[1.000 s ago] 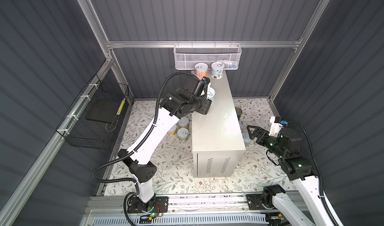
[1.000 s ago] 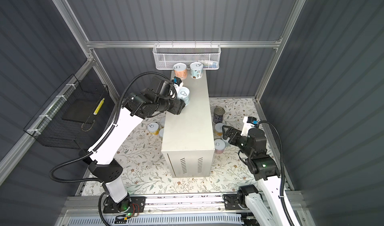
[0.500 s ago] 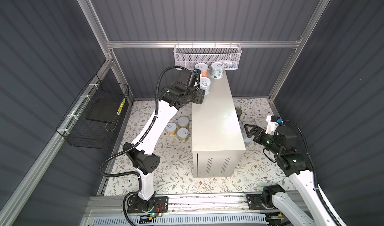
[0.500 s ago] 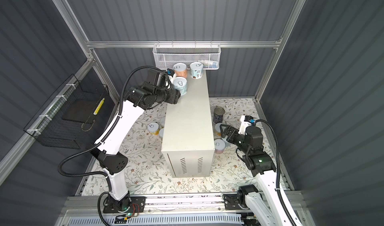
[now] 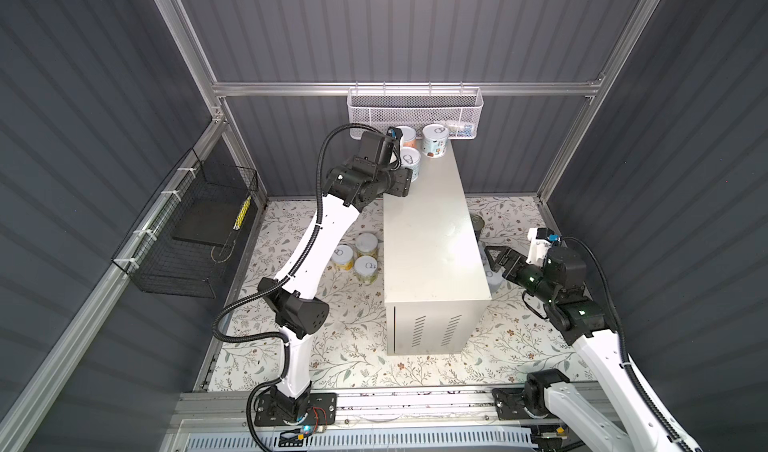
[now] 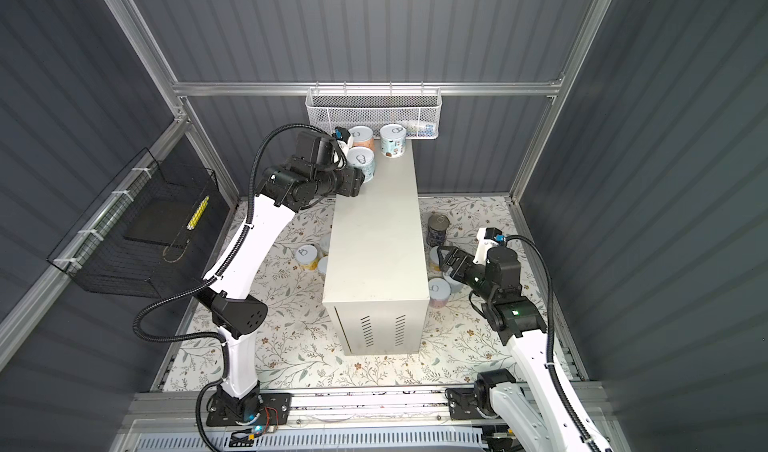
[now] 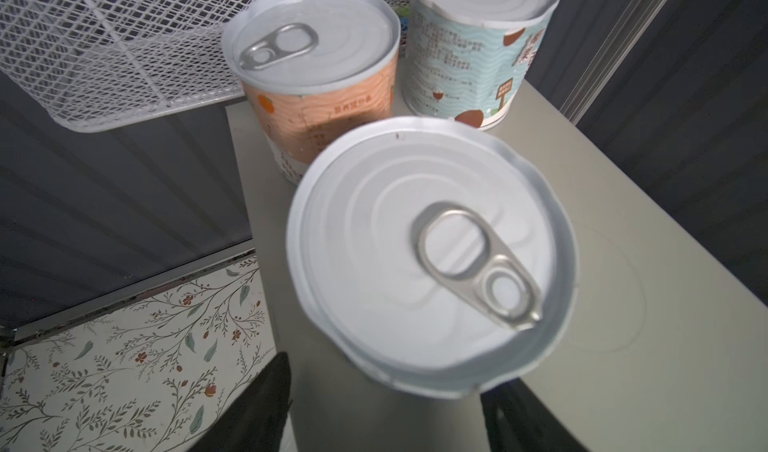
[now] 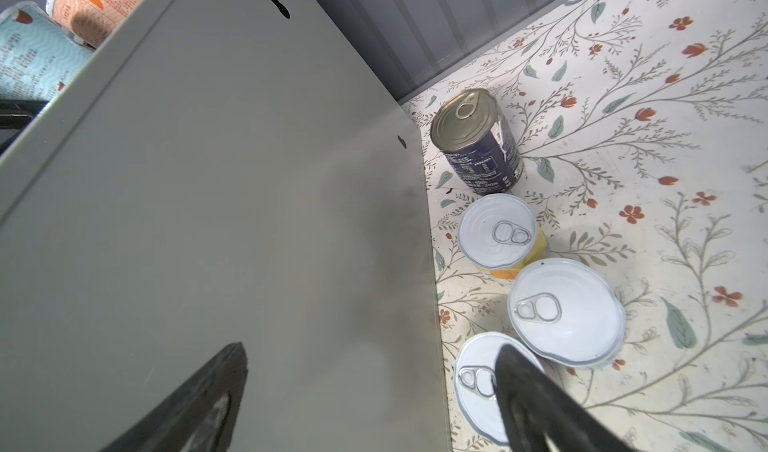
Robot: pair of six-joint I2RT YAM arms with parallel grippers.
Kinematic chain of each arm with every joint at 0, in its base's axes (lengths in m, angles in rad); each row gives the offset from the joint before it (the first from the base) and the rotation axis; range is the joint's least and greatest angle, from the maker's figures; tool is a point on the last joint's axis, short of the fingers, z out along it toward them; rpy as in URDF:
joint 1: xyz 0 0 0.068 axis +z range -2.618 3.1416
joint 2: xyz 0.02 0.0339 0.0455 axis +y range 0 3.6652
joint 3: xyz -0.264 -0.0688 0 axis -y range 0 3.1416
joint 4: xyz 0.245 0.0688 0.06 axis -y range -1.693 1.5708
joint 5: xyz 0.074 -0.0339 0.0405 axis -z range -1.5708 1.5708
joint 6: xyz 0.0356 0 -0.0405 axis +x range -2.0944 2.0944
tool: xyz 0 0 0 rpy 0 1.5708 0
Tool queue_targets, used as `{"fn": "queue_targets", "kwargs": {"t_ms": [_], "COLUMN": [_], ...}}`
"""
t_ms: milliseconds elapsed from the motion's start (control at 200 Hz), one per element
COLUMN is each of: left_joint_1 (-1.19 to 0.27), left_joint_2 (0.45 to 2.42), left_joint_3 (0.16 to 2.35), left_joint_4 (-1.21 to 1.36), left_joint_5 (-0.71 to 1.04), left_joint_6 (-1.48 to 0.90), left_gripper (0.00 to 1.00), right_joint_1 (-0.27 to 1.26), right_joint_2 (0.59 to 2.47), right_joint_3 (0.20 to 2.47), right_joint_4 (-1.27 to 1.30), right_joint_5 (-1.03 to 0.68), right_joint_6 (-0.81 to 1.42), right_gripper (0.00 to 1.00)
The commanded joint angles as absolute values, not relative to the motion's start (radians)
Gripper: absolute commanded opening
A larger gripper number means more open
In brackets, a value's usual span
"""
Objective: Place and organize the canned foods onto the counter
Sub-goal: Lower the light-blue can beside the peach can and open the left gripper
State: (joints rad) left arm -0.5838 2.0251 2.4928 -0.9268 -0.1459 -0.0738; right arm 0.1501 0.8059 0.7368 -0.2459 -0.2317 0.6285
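Floral floor [image 5: 353, 346], left claw [image 5: 412, 172] flanking counter [image 5: 432, 237] can [image 5: 409, 158], wrist view hides grip, right claw [image 8: 370, 348] spread, empty

top views: 2 eyes high overhead, far, facing down; both share the whole scene, counter [image 5: 432, 237] centred.
left wrist: very close above a can lid [image 7: 432, 258] at the counter's far end.
right wrist: close beside the counter, looking down on floor cans [image 8: 565, 312].

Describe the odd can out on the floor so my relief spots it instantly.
Start at the counter, the tall beige box mid-floor. On the floral floor along its right side, a line of cans runs toward the back wall; the dark-blue can ends it, nearest the wall. Unlike the small cans beside it, it is taller, with a darker metallic lid.
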Motion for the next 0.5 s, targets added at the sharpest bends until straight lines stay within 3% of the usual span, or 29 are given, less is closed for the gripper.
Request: {"fn": "queue_targets", "kwargs": {"t_ms": [0, 495], "left_joint_1": [-0.572, -0.565], "left_joint_2": [2.044, 2.067], "left_joint_3": [2.520, 2.536], "left_joint_4": [-0.909, -0.871], "left_joint_5": [-0.161, -0.146], "left_joint_6": [-0.087, -0.080], "left_gripper": [0.72, 0.75], "right_joint_1": [0.149, 0.149], "right_joint_2": [0.808, 0.805], "right_joint_3": [0.755, 0.765], "right_joint_4": [-0.228, -0.256], "right_joint_5": [-0.232, -0.230], "right_joint_6": [0.620, 0.607], "right_gripper": [0.94, 0.94]}}
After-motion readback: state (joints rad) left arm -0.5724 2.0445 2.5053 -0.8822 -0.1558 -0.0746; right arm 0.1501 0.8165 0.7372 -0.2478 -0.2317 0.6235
